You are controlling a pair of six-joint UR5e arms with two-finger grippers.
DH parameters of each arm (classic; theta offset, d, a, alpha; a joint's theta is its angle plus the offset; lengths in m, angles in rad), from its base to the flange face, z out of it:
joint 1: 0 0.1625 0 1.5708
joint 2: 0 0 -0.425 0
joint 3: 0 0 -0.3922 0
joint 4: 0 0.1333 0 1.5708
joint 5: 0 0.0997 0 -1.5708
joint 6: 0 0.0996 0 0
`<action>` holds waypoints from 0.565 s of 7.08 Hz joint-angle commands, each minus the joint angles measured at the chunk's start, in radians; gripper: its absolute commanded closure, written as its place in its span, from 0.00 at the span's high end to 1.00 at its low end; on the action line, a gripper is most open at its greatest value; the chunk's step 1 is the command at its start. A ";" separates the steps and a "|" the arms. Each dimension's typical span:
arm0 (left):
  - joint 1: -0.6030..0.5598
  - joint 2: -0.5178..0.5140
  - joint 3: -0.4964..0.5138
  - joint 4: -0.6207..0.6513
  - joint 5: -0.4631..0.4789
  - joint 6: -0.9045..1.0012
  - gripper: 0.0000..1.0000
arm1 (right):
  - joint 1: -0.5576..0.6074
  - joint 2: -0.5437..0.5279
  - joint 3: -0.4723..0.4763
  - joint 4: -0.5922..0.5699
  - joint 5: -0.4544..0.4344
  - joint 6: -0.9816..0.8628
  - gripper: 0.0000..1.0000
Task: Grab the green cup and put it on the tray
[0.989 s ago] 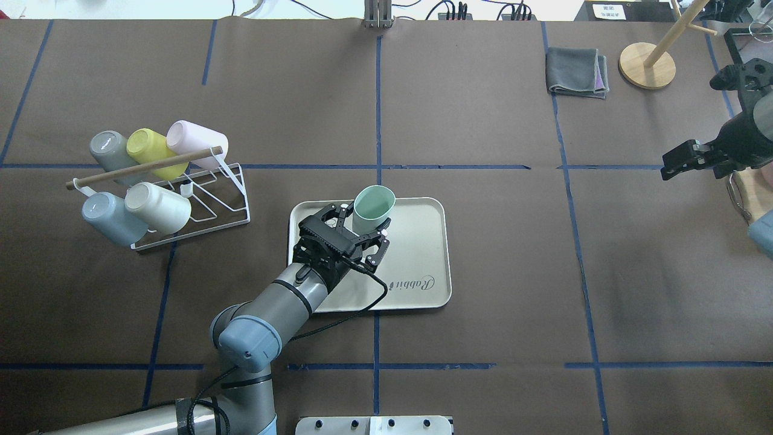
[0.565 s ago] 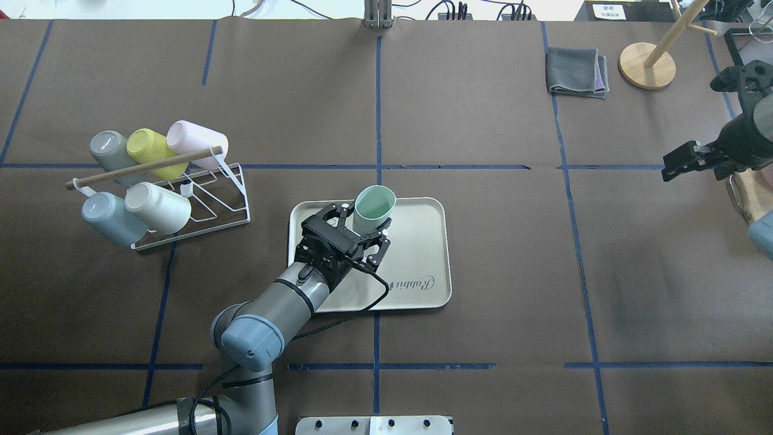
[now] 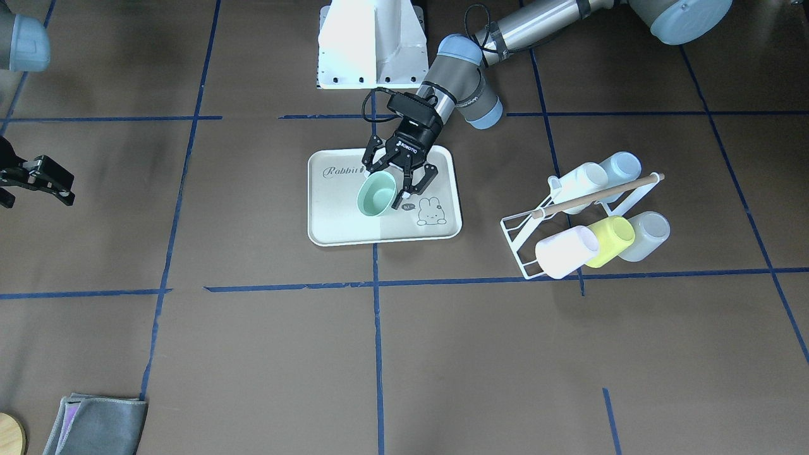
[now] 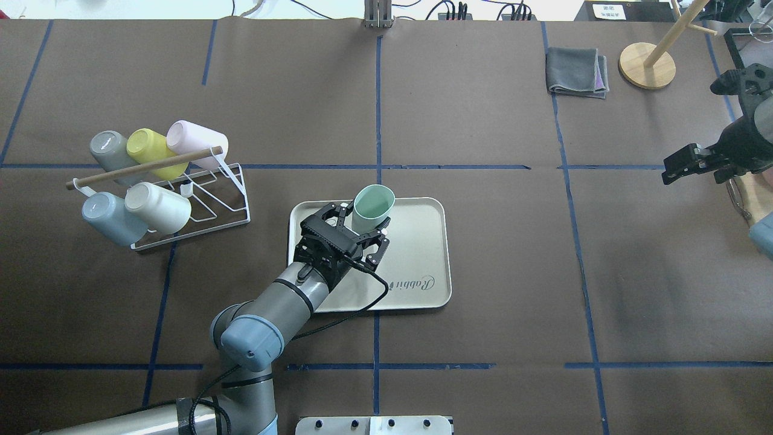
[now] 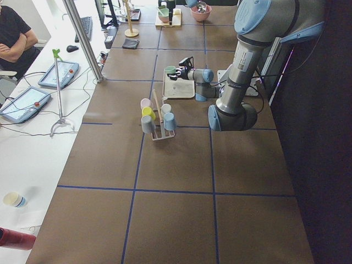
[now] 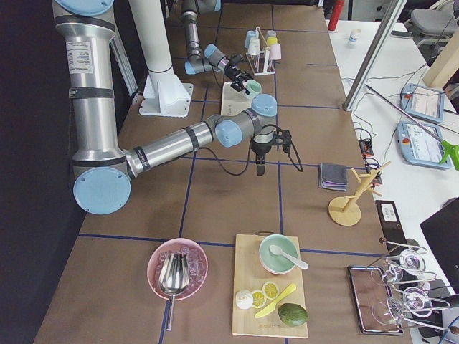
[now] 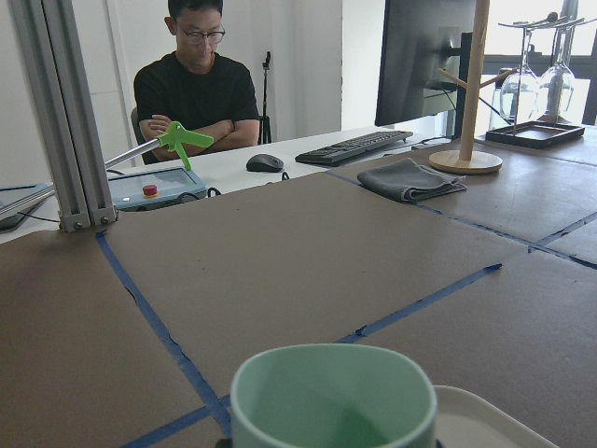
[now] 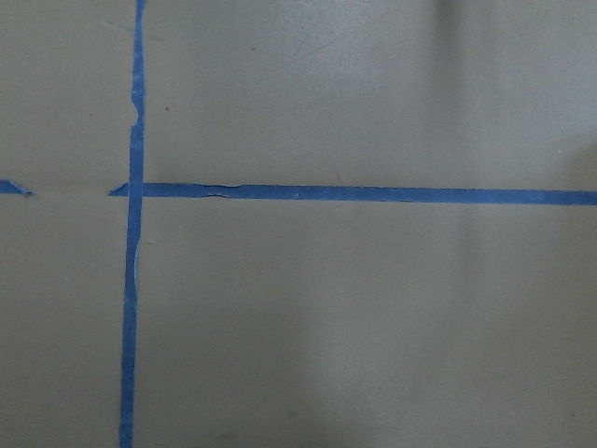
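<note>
— Where was the cup at that moment?

— The green cup (image 4: 373, 202) was held tilted over the tray (image 4: 423, 254), near the far edge, away from the "Rabbit" writing. My left gripper (image 4: 364, 217) was around it from the near side, with one finger on each side of the wall, below the rim.

— So you had hold of it?

— My jaws stood about as wide as the cup itself. From above, the fingers (image 4: 384, 227) seemed to lie against the wall. They were holding it.

— How would such a cup handle?

— I judged it light and quite stiff, plain plastic, not a thing that breaks. The wall was smooth, so a weak grip could let it slip, and a hard grip could bend the open mouth. The best place to hold it, I thought, was the middle of the wall, across the full width. It was tall for its base, so a push from the side could tip it.
</note>
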State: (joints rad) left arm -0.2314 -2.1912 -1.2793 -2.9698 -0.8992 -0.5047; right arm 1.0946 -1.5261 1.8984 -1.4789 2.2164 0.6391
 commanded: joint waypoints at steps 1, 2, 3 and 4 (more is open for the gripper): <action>0.000 0.001 0.000 0.000 0.000 0.000 0.81 | 0.001 -0.002 0.001 0.000 0.005 -0.001 1.00; 0.000 0.001 0.000 0.000 0.000 0.000 0.84 | 0.001 -0.002 0.001 0.000 0.005 -0.001 1.00; 0.000 0.001 -0.002 0.000 -0.001 0.000 0.85 | 0.001 -0.002 0.001 0.000 0.005 -0.001 1.00; 0.000 0.001 -0.002 0.002 -0.001 0.012 0.92 | 0.001 -0.003 0.002 0.000 0.005 -0.001 1.00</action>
State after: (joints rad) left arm -0.2316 -2.1906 -1.2804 -2.9694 -0.8999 -0.5012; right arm 1.0952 -1.5283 1.8996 -1.4787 2.2211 0.6382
